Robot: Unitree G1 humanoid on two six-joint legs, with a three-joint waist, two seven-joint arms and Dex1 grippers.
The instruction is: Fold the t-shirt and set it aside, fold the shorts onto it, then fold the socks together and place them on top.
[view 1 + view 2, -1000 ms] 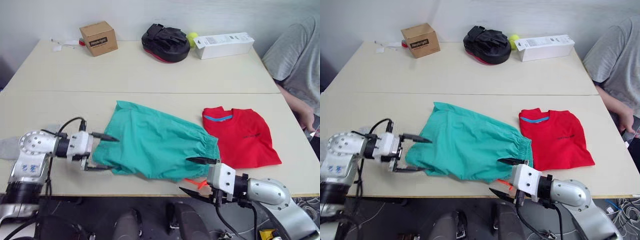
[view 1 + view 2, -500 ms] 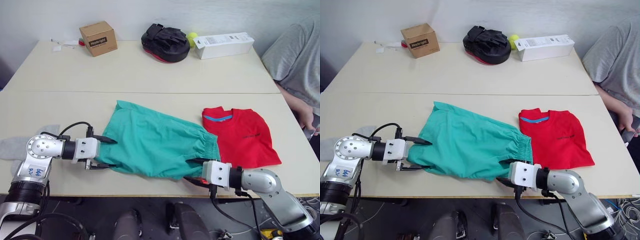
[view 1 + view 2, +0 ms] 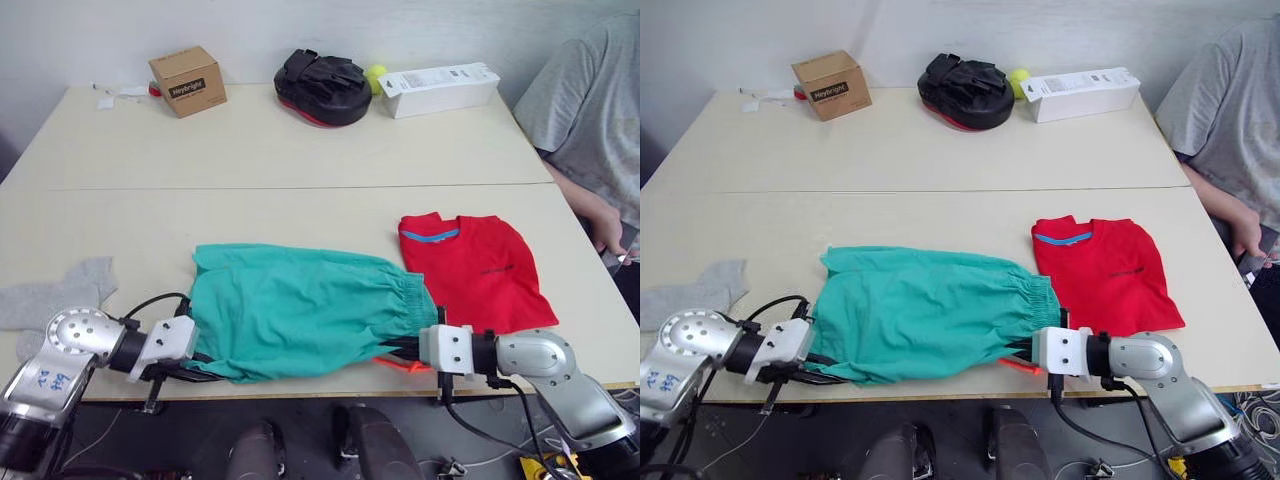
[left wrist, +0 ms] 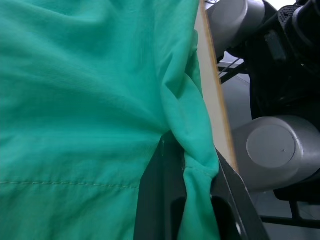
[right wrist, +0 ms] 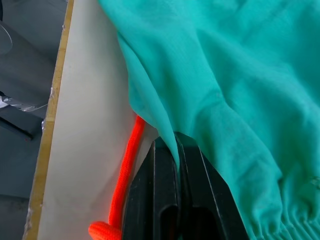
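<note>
The teal-green shorts point(image 3: 300, 310) lie spread across the near table, waist to the right, with the neon orange drawstring point(image 5: 127, 165) trailing at the front edge. My left gripper point(image 3: 205, 362) is shut on the shorts' near left hem, cloth pinched between its fingers point(image 4: 165, 200). At the waist's near corner my right gripper point(image 3: 405, 350) is shut on the shorts too, its fingers point(image 5: 167, 200) clamping a fold of fabric. The red t-shirt point(image 3: 472, 270) lies folded to the right of the shorts. A light grey sock point(image 3: 50, 298) rests at the left edge of the table.
At the back of the far table stand a cardboard box point(image 3: 187, 80), a black padded mitt point(image 3: 325, 85), a tennis ball point(image 3: 375, 73) and a long white box point(image 3: 437, 88). A person in a grey shirt point(image 3: 590, 110) sits at the right side.
Both grippers closed from open onto the shorts' near edge, left on the hem, right on the waist. The shorts were drawn toward the front edge and lie flatter. The camera shifted slightly.
</note>
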